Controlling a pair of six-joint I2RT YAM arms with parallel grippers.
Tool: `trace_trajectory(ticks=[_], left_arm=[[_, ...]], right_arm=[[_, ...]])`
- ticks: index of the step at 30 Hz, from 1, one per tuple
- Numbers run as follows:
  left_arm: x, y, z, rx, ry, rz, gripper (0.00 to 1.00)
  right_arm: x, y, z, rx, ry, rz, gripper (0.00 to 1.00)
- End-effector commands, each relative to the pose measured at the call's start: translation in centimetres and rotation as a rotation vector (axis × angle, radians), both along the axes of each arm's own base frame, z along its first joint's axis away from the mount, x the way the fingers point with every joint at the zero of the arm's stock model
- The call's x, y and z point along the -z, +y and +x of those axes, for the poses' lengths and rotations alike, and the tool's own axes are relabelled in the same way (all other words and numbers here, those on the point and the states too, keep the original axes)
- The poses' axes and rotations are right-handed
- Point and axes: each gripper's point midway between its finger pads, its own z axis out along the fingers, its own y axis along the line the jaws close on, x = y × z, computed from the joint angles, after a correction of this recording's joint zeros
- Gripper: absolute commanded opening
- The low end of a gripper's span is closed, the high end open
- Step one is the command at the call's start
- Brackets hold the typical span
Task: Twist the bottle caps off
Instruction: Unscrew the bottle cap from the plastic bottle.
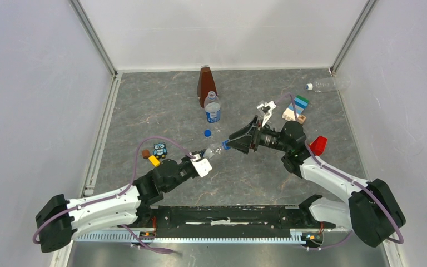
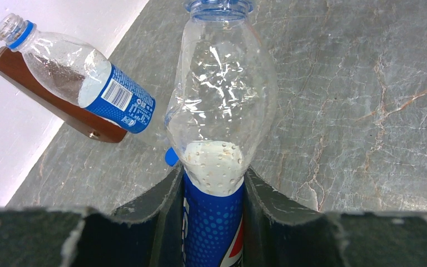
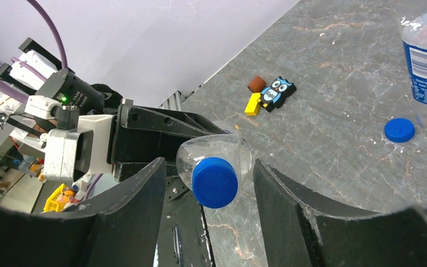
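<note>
A small clear plastic bottle with a blue wrap label [image 2: 222, 100] is clamped by its labelled lower body in the closed left hand [image 2: 213, 177], over the middle of the grey marbled worktop [image 2: 367, 111]. Its solid blue round screw cap [image 3: 215, 182] is flanked by the part-opened right hand [image 3: 208, 167], with a gap seen on each side. A second labelled bottle [image 1: 213, 109] is stood uncapped farther back, with a loose blue cap [image 1: 207, 133] just near of it.

A brown pyramid [image 1: 205, 80] stands far back on the grey desk [image 1: 161, 100]. Left, an owl toy [image 1: 160, 149] lies just beside a yellow block [image 1: 154, 161].
</note>
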Motion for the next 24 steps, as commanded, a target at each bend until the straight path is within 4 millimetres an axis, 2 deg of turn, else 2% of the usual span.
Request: trace_trajectory(ticks=[1, 4, 14, 17, 21, 24], left_arm=[[-1.93, -0.30, 0.62, -0.015, -0.062, -0.030, 0.03], [-2.10, -0.29, 0.74, -0.021, -0.068, -0.033, 0.03], [-2.34, 0.01, 0.90, -0.034, -0.092, -0.041, 0.03], [-2.39, -0.10, 0.92, -0.032, -0.094, -0.043, 0.03], [-2.33, 0.02, 1.09, -0.043, -0.096, -0.039, 0.04], [-2.26, 0.13, 1.13, -0.048, -0.096, -0.039, 0.03]], right_arm=[[-1.33, 0.37, 0.28, -0.021, -0.056, 0.000, 0.61], [-1.33, 0.49, 0.13, -0.038, -0.062, -0.004, 0.58], [-1.00, 0.77, 0.19, -0.060, -0.063, -0.023, 0.58], [-1.08, 0.94, 0.32, -0.063, -0.055, -0.010, 0.48], [-0.83, 1.09, 0.18, -0.083, -0.052, -0.014, 0.44], [-0.85, 1.08, 0.18, -0.084, -0.062, -0.016, 0.31]])
